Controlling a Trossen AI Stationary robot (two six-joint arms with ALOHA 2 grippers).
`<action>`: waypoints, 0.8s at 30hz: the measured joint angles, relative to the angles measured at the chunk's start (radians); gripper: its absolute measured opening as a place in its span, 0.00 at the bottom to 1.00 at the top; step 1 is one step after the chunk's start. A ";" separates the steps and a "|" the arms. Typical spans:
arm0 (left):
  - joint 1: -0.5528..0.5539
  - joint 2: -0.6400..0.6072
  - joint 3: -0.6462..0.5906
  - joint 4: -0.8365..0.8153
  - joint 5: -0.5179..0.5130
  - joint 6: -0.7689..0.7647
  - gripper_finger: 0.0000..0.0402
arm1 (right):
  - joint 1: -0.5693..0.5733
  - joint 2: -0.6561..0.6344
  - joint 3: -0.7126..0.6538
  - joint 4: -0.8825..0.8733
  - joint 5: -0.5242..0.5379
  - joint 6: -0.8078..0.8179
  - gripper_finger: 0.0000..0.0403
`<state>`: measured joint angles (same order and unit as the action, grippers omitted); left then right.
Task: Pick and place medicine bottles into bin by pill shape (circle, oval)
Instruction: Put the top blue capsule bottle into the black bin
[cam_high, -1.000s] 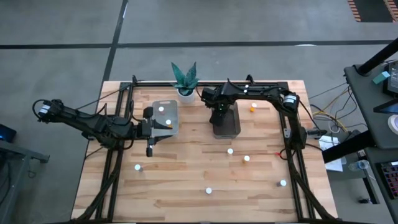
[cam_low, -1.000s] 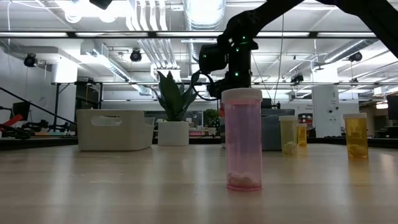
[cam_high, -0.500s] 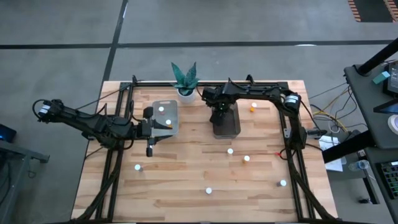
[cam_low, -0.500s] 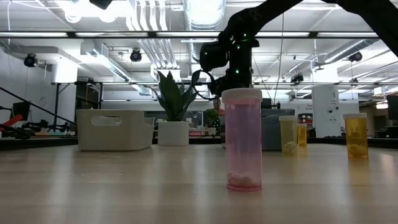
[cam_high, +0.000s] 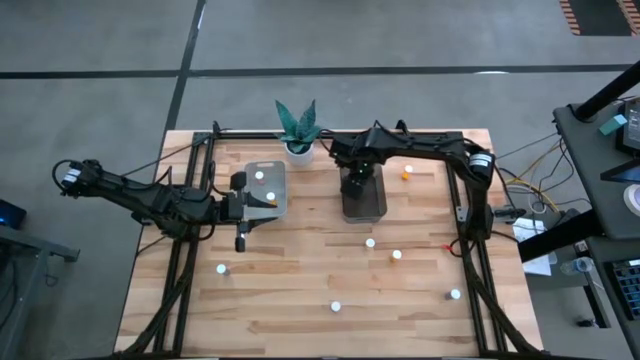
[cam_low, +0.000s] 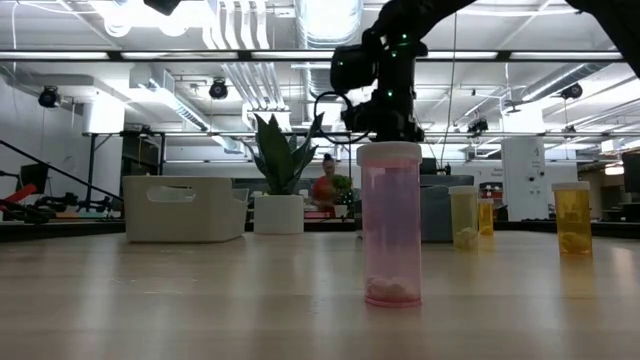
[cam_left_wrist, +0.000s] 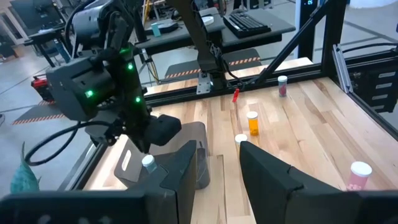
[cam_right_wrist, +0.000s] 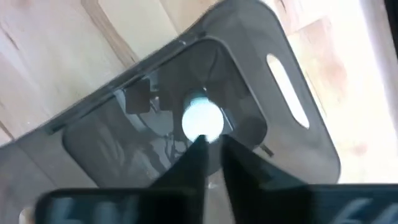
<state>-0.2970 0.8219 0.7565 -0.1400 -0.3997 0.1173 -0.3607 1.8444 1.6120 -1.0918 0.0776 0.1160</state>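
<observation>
My right gripper (cam_high: 356, 183) hangs above the dark smoky bin (cam_high: 364, 203), fingers pointing down and a little apart, holding nothing. In the right wrist view a white-capped bottle (cam_right_wrist: 201, 121) stands on the floor of the dark bin (cam_right_wrist: 292, 124), just past my fingertips. My left gripper (cam_high: 243, 210) is open and empty at the left end of the light grey bin (cam_high: 268, 192), which holds two white-capped bottles (cam_high: 259, 176). Several bottles stand loose on the table, such as one with a white cap (cam_high: 370, 243) and the pink one (cam_low: 391, 225).
A potted plant (cam_high: 297, 130) stands at the far edge between the bins. An orange bottle (cam_high: 407, 173) stands right of the dark bin. Loose bottles are near the front (cam_high: 335, 307), front right (cam_high: 455, 294) and front left (cam_high: 221, 268). A person (cam_low: 324, 190) shows in the room behind.
My right gripper has risen above the dark bin. The left arm has kept still.
</observation>
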 joint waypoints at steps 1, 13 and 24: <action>0.000 0.000 -0.001 0.000 0.000 0.000 0.26 | 0.000 0.004 0.000 0.005 0.000 -0.001 0.05; -0.001 0.000 -0.004 0.001 0.000 0.000 0.26 | 0.000 0.022 -0.014 0.028 -0.003 0.003 0.02; 0.000 0.000 -0.004 0.001 0.000 0.000 0.26 | 0.000 0.022 -0.060 0.079 -0.002 0.004 0.02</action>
<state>-0.2974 0.8219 0.7521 -0.1392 -0.4000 0.1173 -0.3603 1.8660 1.5516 -1.0127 0.0761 0.1200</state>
